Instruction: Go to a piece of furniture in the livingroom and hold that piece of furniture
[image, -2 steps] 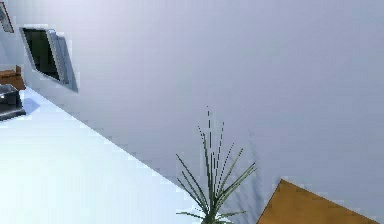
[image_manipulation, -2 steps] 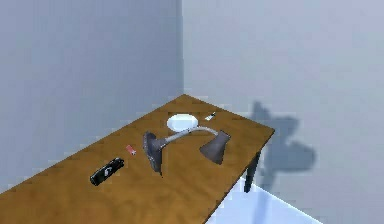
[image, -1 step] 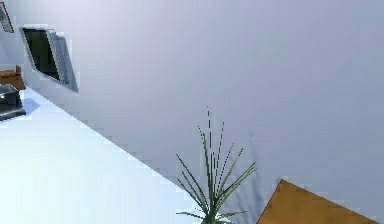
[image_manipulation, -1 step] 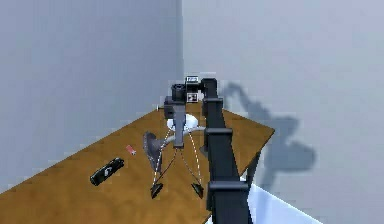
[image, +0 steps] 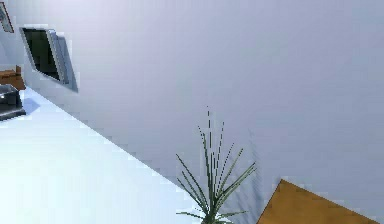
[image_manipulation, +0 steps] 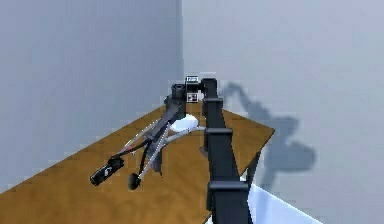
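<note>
Grey wall backs the forward view; a spiky plant stands beside the wooden bench. Arm side view: the end effector reaches over the bench by a lamp-like thing; whether it holds anything, I cannot tell. Probably the final reach; next, settle onto the bench.

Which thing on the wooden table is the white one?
The small rounded thing on the wooden table, just left of the arm. The thin-legged thing, my open gripper, is dark.
</note>
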